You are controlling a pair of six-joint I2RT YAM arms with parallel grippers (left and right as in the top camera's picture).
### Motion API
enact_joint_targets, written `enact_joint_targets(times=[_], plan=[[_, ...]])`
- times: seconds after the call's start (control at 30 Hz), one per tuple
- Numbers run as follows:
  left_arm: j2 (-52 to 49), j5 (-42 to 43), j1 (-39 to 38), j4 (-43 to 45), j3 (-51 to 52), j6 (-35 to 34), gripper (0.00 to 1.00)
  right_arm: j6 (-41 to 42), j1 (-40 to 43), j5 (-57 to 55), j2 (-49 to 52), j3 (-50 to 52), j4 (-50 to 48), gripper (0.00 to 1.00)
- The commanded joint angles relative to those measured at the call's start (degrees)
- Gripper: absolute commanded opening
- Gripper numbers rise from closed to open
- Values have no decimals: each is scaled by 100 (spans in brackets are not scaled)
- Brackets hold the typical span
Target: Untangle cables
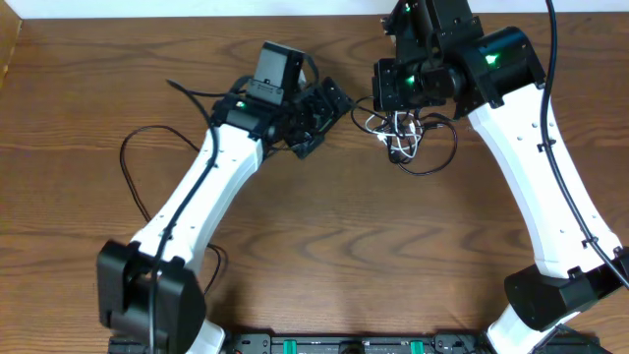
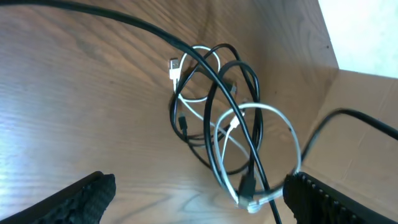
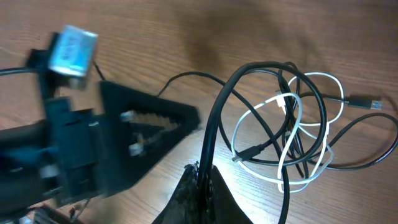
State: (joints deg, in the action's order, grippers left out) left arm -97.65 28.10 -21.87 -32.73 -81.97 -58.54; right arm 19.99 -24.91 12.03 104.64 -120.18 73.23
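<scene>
You are early in the separating step: the cables (image 1: 403, 140) are one knot on the far side of the desk (image 1: 324, 236), right of centre, directly under the right arm's wrist and just beside the left arm's tip. Your right fingers (image 3: 199, 194) are clenched on a black cable (image 3: 214, 124), one strand of it running out of the pinch and curving into the knot. Your left fingers (image 2: 87, 200) are spread wide and grasp nothing; they frame the heap from the left, close to it but apart from it. Inside the knot the white cable (image 2: 273, 109) loops through several black turns, and nothing looks freed yet. One plug (image 3: 367, 101) lies clear at the outer edge, and a long black loop (image 1: 126, 162) trails across the left of the desk; I cannot tell which strand it belongs to. My read of the next move: keep the right pinch as an anchor, bring the left fingers down on a single strand, the white one being easiest to single out, and draw it away from the right hand. Go slowly, since a pull that drags the whole heap will likely tighten the crossings rather than open them.
</scene>
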Motion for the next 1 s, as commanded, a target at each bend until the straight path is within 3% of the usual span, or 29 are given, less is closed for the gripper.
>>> enact_joint_targets(times=[0.0, 0.13, 0.27, 0.57, 0.7, 0.8, 0.97], plan=[[-291, -92, -61, 111, 39, -505, 90, 61, -33, 68, 50, 9, -68, 1], [-601, -90, -225, 170, 39, -627, 72, 59, -33, 210, 50, 9, -120, 1], [-817, -96, -437, 243, 39, -625, 63, 57, -33, 208, 50, 9, -170, 1], [-942, -376, -435, 195, 39, -382, 9, 57, 52, -79, 50, 9, -22, 1], [-940, -376, -343, 103, 37, -28, 8, 57, 136, -664, 50, 9, 247, 1], [-925, -422, -212, -133, 37, 157, 7, 168, 173, -1989, 50, 9, 601, 1], [-610, -479, 111, -474, 33, 494, 7, 1051, 442, -4035, 50, 9, 1261, 2]])
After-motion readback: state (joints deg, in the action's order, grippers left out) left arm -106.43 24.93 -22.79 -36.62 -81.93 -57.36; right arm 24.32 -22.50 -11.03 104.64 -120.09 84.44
